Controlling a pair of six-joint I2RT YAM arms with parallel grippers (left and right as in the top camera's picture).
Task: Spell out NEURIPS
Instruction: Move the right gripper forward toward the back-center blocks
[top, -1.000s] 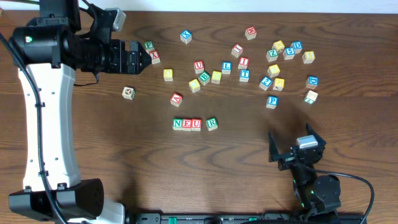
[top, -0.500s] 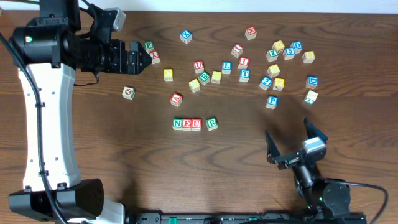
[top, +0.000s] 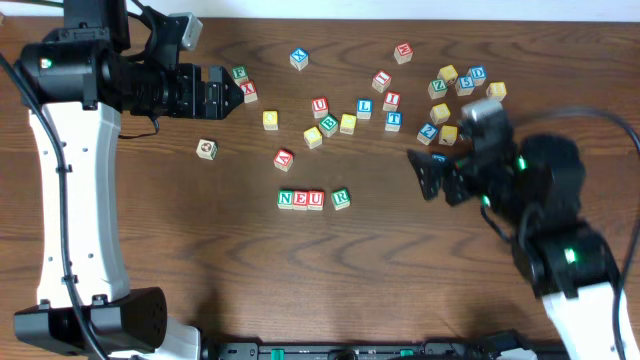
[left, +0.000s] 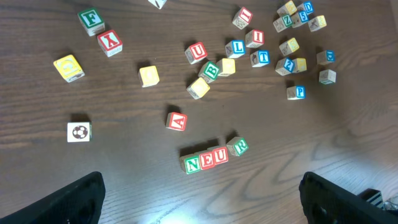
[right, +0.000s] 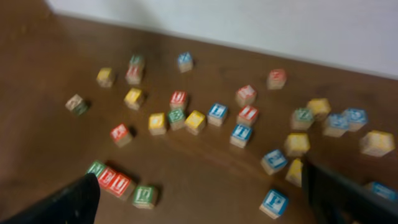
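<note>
Now brings the right gripper (top: 425, 175) forward to the loose cubes (top: 364, 106), close by the blue P cube (left: 298, 92), jaws wide and empty. Holds the left gripper (top: 228, 93) wide, empty too. Leaves the NEUR row (top: 301, 199) mid-table, probably waiting for the red I cube (left: 254, 38).

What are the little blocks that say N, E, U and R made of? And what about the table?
The N, E, U, R blocks look like wood. Their sides are pale, bare tan, and the faces are painted green or red, with white letters and no shine. The table looks like dark brown wood, with long grain streaks and a soft sheen. It could also be a wood-pattern coating, and the pictures can't settle which.
</note>
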